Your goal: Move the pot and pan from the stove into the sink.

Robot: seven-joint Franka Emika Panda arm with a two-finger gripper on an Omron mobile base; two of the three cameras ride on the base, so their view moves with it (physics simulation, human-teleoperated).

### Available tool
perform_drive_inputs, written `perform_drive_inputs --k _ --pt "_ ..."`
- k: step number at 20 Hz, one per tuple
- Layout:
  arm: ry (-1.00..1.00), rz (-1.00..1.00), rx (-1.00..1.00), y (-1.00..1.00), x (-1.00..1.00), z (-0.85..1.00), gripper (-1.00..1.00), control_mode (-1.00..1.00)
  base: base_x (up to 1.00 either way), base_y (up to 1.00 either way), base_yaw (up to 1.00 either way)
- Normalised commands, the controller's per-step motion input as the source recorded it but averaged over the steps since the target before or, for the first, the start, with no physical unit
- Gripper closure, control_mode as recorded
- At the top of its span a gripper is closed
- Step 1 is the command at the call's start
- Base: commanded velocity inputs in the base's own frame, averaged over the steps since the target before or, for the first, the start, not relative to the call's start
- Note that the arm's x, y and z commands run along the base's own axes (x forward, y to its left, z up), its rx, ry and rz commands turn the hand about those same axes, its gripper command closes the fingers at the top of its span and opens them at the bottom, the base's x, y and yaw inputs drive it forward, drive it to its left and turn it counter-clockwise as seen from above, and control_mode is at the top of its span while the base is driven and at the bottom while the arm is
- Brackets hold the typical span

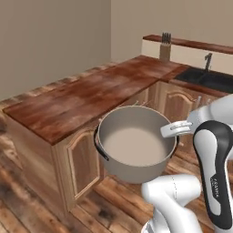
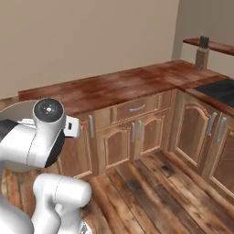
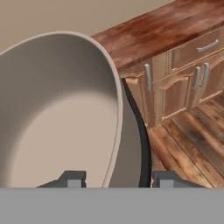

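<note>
Rendering was evenly and softly lit in all three views; no single light source was evident. The wooden counter [image 1: 86, 93] showed a faint pale sheen but no hard glare. The pot [image 1: 134, 145] carried soft shading inside, darker toward its far wall in the hand view. Shadows under the cabinets [image 2: 132, 135] were weak. Images were low-resolution and slightly soft, with no noticeable edge distortion.

Grey-beige pot [image 1: 134, 144], black handle [image 1: 100, 146], red-brown wood-grain counter [image 1: 86, 98].
</note>
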Motion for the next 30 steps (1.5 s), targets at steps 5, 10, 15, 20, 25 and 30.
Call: perform_drive_inputs --k 5,10,15,20,25,30 --pt "0.00 0.00 0.00 0.00 0.00 0.00 1.00 1.00 0.00 -0.01 -0.50" --pt "0.00 0.00 0.00 0.00 0.00 0.00 1.00 1.00 0.00 0.00 -0.50" --pt "0.00 0.00 0.00 0.00 0.00 0.00 1.00 1.00 0.00 0.00 -0.50" --pt "0.00 0.00 0.00 0.00 0.00 0.00 1.00 1.00 0.00 -0.05 -0.50" --pt "0.00 0.00 0.00 0.00 0.00 0.00 1.00 1.00 0.01 -0.14 -0.50" --pt "0.00 0.00 0.00 0.00 0.00 0.00 1.00 1.00 0.02 -0.22 -0.48"
